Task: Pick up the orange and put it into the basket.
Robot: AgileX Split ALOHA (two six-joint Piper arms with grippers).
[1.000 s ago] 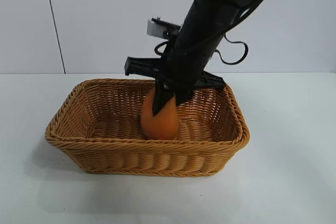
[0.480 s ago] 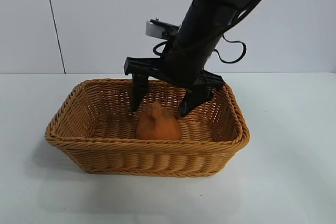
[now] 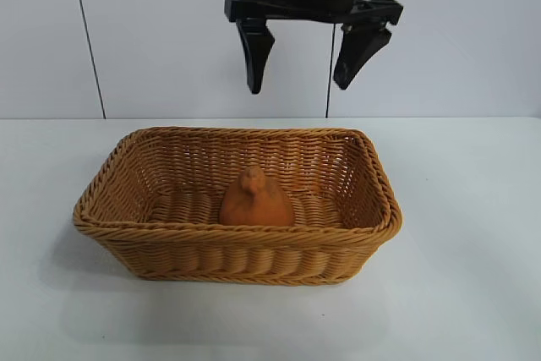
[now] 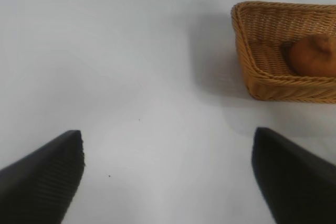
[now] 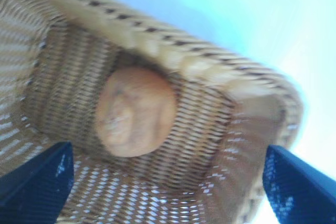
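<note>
Sitting in basket point(image 3: 110, 209): matte orange point(image 3: 256, 200) w/ bumpy knob, dimpled skin

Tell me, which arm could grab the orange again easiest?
Probably the right. Its open gripper hangs straight above the orange in the basket. The left gripper sits off to the side over bare table, short of the basket.

The orange point(image 3: 256, 201) sits inside the basket point(image 3: 169, 247), resting on the woven floor a little toward the basket's near long wall, roughly midway along it. It is matte, dimpled, dome-shaped, with a bumpy knob pointing up. The basket is a tan-brown wicker rectangle with sloping sides and a braided rim, standing upright on the white desk point(image 3: 473, 293), its long sides parallel to the desk's far edge.
</note>
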